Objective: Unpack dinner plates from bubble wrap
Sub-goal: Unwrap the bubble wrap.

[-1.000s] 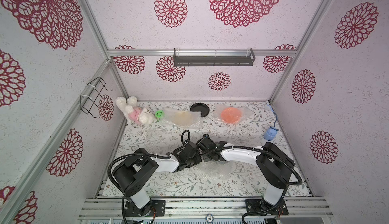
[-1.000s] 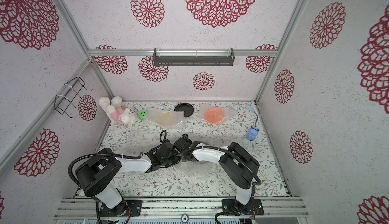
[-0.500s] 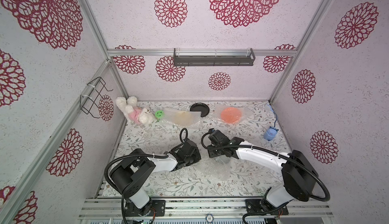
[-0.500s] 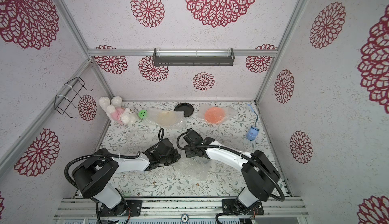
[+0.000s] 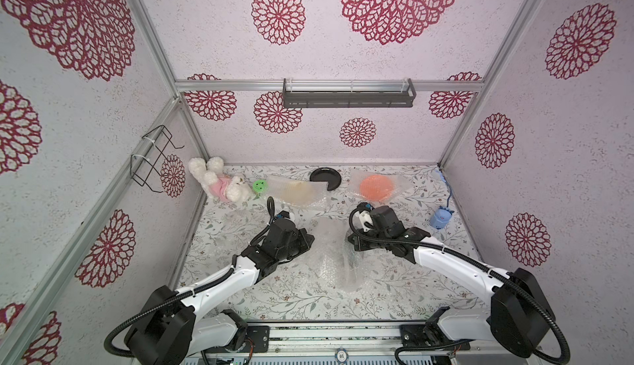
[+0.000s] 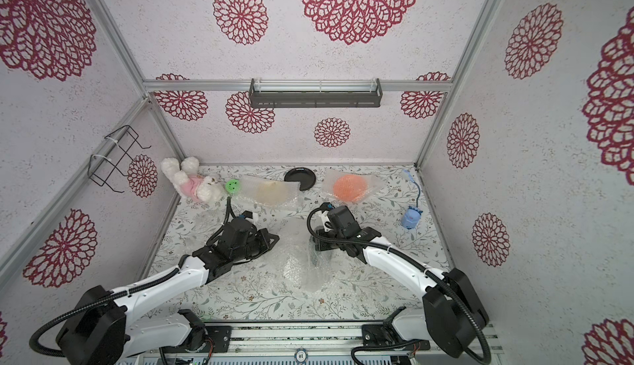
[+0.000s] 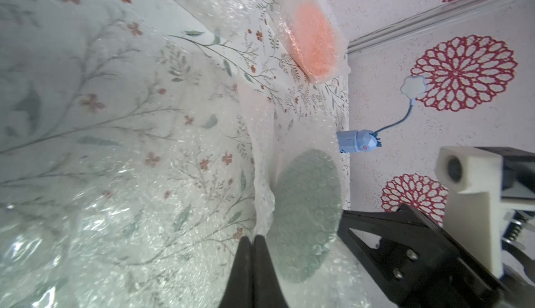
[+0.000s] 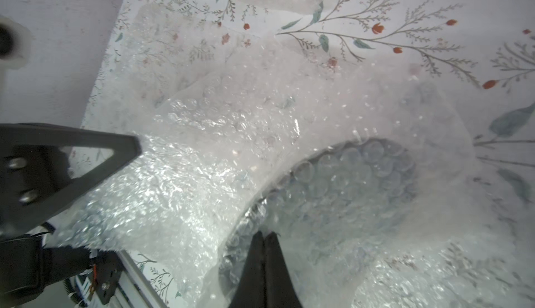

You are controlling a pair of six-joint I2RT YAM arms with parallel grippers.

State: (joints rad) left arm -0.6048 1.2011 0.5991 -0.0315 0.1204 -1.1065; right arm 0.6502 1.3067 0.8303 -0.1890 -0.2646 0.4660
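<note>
**Left gripper [image 7: 252, 238] and right gripper [image 8: 264, 234] both clamped on the bubble wrap [image 5: 329, 260]**

Each gripper's jaws are pressed together with no gap, nipping a fold of the clear sheet that lies crumpled in the middle of the table [image 5: 377, 298]. The blue-green plate [image 7: 307, 205] is inside that sheet. In the left wrist view it sits just beside the left fingertips, its round face dimmed by the bubbles. In the right wrist view the right fingertips meet the wrap right at the plate's rim. Between the two grippers the wrap stands up in a ridge, and in both top views the plate can hardly be made out in the wrap.

Both arms reach in from the near edge, low over the table and angled toward the middle. The grippers face each other across the ridge, near but not touching.

Along the back of the table, well apart from both grippers, lie the other plates. The orange plate [image 5: 376, 187] and the cream plate [image 5: 295, 191] are each under their own sheet. The black plate [image 5: 324, 178] is bare, with a corner of the cream plate's sheet over its edge.
</note>
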